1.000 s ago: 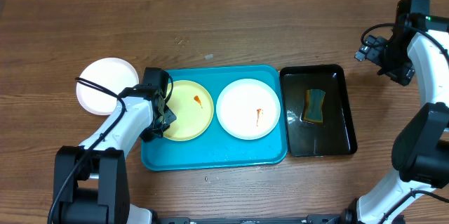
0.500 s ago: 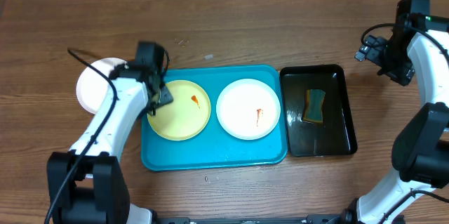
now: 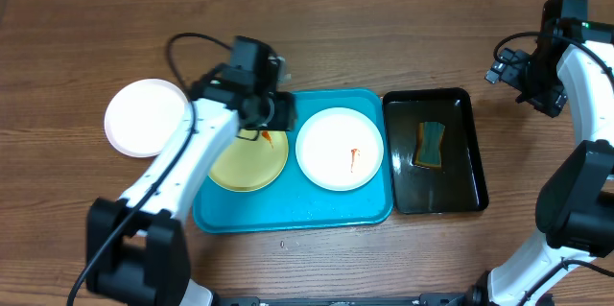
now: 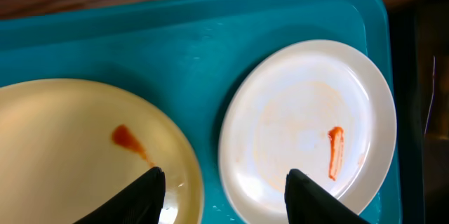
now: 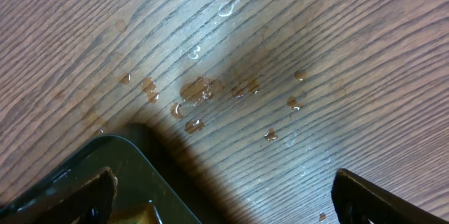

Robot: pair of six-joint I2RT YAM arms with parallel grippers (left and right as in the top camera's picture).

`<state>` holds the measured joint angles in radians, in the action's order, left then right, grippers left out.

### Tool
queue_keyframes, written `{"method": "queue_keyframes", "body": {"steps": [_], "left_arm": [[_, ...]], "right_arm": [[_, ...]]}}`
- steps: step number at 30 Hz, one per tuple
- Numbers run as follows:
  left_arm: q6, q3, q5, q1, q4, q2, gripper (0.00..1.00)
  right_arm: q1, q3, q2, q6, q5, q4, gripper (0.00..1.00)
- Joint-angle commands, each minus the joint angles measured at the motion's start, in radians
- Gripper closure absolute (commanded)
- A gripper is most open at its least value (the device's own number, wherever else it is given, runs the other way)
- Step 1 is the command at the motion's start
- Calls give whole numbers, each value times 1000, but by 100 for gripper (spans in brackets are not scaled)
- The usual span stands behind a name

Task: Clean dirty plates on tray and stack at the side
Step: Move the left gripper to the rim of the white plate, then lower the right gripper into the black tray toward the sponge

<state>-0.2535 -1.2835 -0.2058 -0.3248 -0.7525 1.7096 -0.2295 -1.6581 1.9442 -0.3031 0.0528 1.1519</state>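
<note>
The turquoise tray (image 3: 288, 212) holds a pale yellow plate (image 3: 247, 167) with an orange-red smear and a white plate (image 3: 339, 148) with an orange-red streak. A second white plate (image 3: 146, 118) lies on the table left of the tray. My left gripper (image 3: 276, 112) is open and empty above the tray's back edge, between the two plates. In the left wrist view the yellow plate (image 4: 70, 147) and the white plate (image 4: 302, 126) lie on the tray (image 4: 203, 48), with the left gripper (image 4: 224, 196) over the gap between them. My right gripper (image 5: 221, 199) is open and empty at the far right.
A black tray (image 3: 470, 153) of water with a yellow-green sponge (image 3: 431, 143) stands right of the turquoise tray. Its corner shows in the right wrist view (image 5: 119, 168), beside water drops on the wood (image 5: 210, 90). Cardboard lies at the table's back edge.
My left arm has swung from the yellow plate's left side rightward to the tray's back middle. The plates and the right arm have not moved.
</note>
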Motion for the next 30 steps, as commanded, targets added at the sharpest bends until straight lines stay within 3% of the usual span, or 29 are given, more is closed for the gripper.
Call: {"method": "queue_keyframes", "body": {"steps": [1,4,8,13,19,30], "left_arm": [[29,-7,23,-55,27,68,43],[29,-7,86,-77,53,112,39],[29,-7,67,-86,88,160,61],[31,-7,60,-91,93,209,50],[32,-7,59,-91,108,246,64],[45,-5,84,-91,119,251,66]], "right_arm": [[-3,-16,-3,-5,6,-3,0],[-3,-16,-3,-5,6,-3,0],[-3,-16,-3,-5,6,-3,0],[-3,-16,-3,-5,6,-3,0],[-3,-16,-3,-5,6,-3,0],[-3,-16,-3,-5,6,-3,0]]}}
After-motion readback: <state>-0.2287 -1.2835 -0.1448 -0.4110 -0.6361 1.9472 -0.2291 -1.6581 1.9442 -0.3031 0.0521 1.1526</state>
